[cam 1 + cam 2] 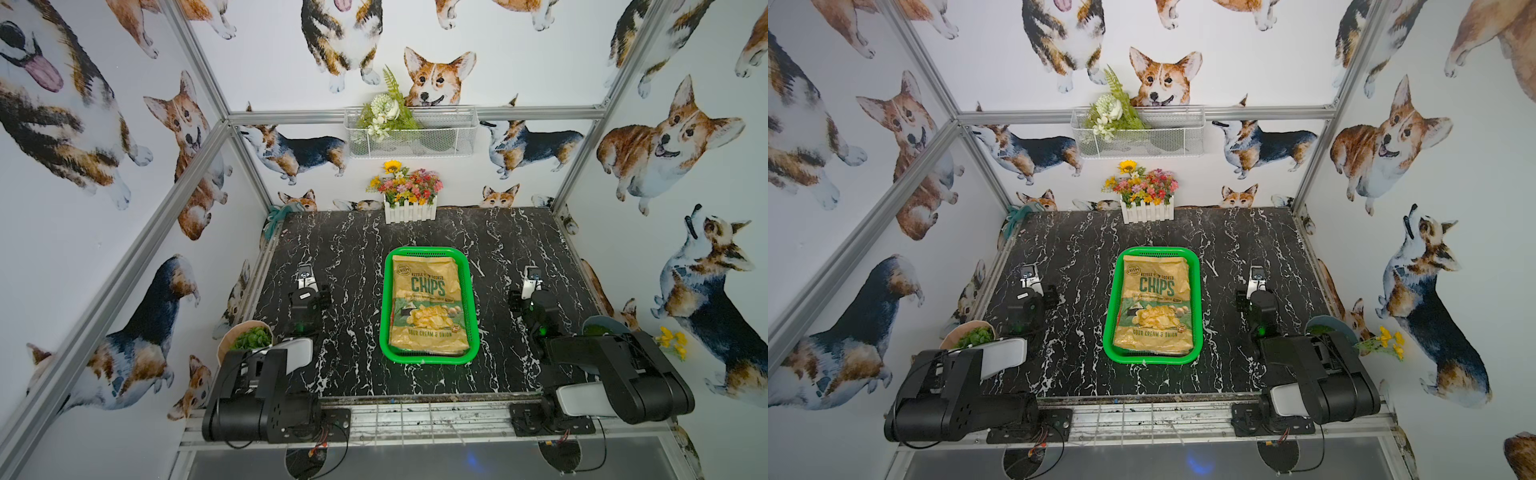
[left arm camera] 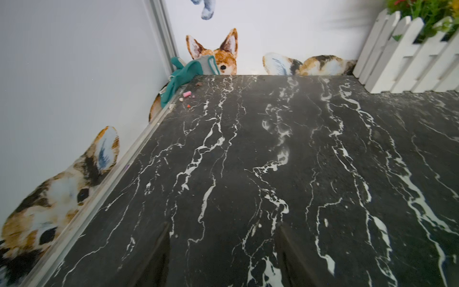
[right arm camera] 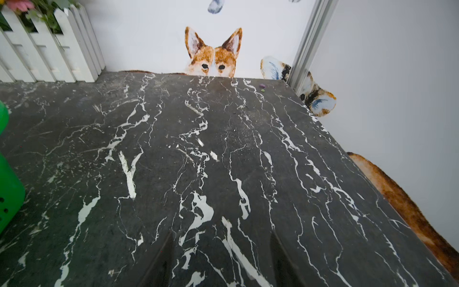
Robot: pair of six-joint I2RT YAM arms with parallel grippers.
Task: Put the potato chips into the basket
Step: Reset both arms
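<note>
Hard to make out in both top views: the left gripper (image 1: 305, 274) (image 1: 1029, 274) (image 2: 224, 225) and the right gripper (image 1: 532, 274) (image 1: 1256, 274) (image 3: 222, 233), small and partly covered by their own dark arms. Placed well apart from the green basket (image 1: 384, 307) (image 1: 1109, 307) (image 3: 10, 198), one on each side.

Clearer in the wrist views, yet blurred and cut off by the picture edge. Left fingers (image 2: 159, 258) spread wide, with only bare black marbled worktop (image 2: 248, 149) between, pinching nothing. Right fingers (image 3: 283, 261) spread in the same way over bare worktop, also holding nothing. From the basket, just one green corner at the edge of the right wrist view.

Lying flat inside the basket, in the middle of the worktop: a tan chips bag (image 1: 430, 307) (image 1: 1156, 307), covering almost the whole floor. Under it, thin edges of more packaging at the near side, impossible to count or to name.

Readable on the bag: "KETTLE COOKED", then large green "CHIPS", lower down "SOUR CREAM & ONION", with a photo of chips between. Round seal in the far corner of the bag too small to read.

At the far edge, a white picket-fence box (image 1: 409, 212) with coloured flowers, cut off in both wrist views. In the far left corner, a teal cloth (image 2: 183, 74), partly behind the worktop, near some small pink crumbs (image 2: 186, 94).
</note>
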